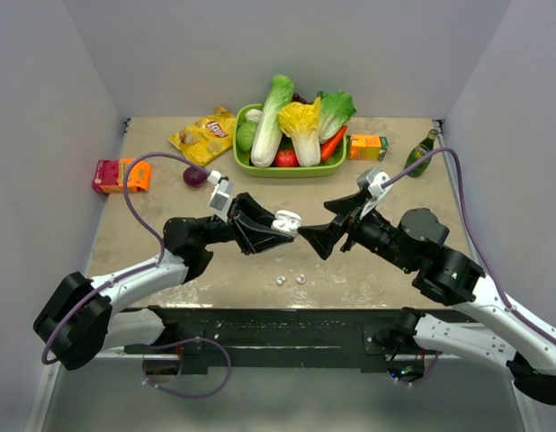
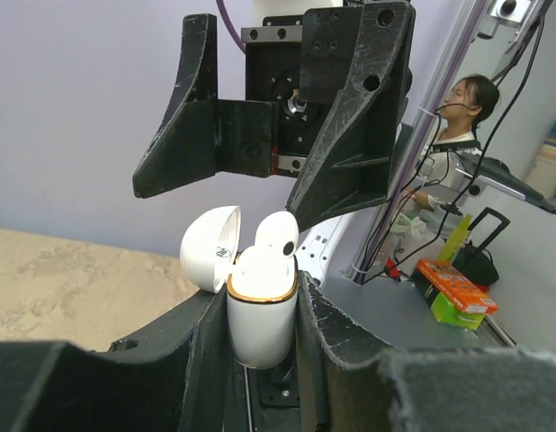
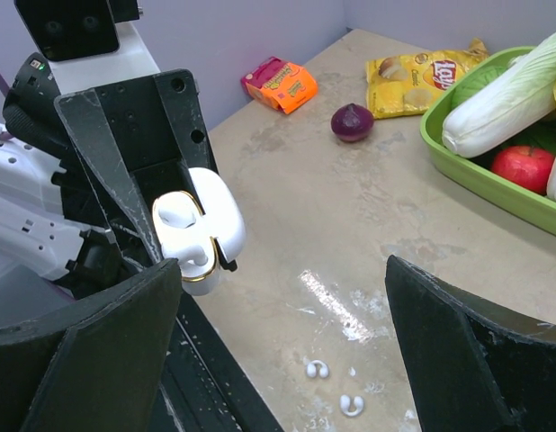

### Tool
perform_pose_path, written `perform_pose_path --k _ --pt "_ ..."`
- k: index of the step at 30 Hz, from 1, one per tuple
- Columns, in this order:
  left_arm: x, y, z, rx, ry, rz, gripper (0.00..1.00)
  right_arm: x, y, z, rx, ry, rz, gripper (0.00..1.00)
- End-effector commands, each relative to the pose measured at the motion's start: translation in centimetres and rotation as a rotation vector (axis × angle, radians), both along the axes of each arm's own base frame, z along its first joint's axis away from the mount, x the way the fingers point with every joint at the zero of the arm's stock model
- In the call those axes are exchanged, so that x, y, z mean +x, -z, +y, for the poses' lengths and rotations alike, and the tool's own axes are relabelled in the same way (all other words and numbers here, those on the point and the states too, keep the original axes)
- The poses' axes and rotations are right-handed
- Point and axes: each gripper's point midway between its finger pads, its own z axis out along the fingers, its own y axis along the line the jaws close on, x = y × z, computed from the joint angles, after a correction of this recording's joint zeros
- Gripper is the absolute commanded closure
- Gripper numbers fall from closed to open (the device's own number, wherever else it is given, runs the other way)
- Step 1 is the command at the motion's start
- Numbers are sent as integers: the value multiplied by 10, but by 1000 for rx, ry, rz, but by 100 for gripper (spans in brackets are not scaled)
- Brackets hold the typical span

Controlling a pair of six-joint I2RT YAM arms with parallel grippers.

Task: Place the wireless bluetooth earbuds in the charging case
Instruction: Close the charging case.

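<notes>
My left end effector (image 1: 273, 232) pinches the open charging case (image 2: 262, 319) with one bud (image 2: 278, 238) in it, my right end effector (image 3: 278, 351) is spread and empty, and the loose earbuds (image 3: 317, 368) lie on the surface (image 3: 368, 225) just near of it, so right looks closer.

I have both arms reaching in from the near edge of the desk (image 1: 152, 211), wrists turned toward each other over its middle. My left arm (image 1: 143, 274) runs low from the near left corner, forearm pointing right. The left gripper (image 1: 282, 230) is closed tight on the white charging case (image 1: 286, 219), which sits upright between the two fingers. My right arm (image 1: 440, 261) comes in from the near right corner with its elbow raised and its wrist pointing left. The right gripper (image 1: 327, 225) has its jaws spread wide and holds nothing. Its fingertips face the left gripper, close but not touching.
</notes>
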Motion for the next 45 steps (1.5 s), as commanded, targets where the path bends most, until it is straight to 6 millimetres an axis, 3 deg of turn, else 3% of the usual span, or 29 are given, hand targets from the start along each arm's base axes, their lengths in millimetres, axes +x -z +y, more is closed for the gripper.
perform_pose_path --k 1,9,13,17,20,22,23,26,33,45 --pt "-66 -80 48 -398 17 -518 100 -1 -23 1 42 -11 -55 2" --pt "-69 -83 46 -403 25 -532 100 1 -21 2 37 -7 -48 2" --pt "-65 -77 45 -399 1 -537 100 -5 -53 -20 165 47 -104 2" --pt "-53 -66 43 -397 -78 -539 100 9 -58 -33 201 158 -73 6" --pt "-46 -53 38 -379 -124 -563 100 32 -35 -31 98 270 13 26" --pt "-43 -45 33 -366 -135 -572 100 38 -24 -28 30 291 49 49" --pt "-42 -42 31 -360 -136 -573 100 44 -13 -20 -16 291 65 67" --pt "-41 -36 27 -347 -133 -573 100 46 0 -6 -80 246 83 88" --pt "-45 -25 21 -319 -103 -580 100 44 36 17 -197 152 139 92" --pt "-35 -25 15 -318 -124 -567 100 9 63 34 -239 -80 177 91"
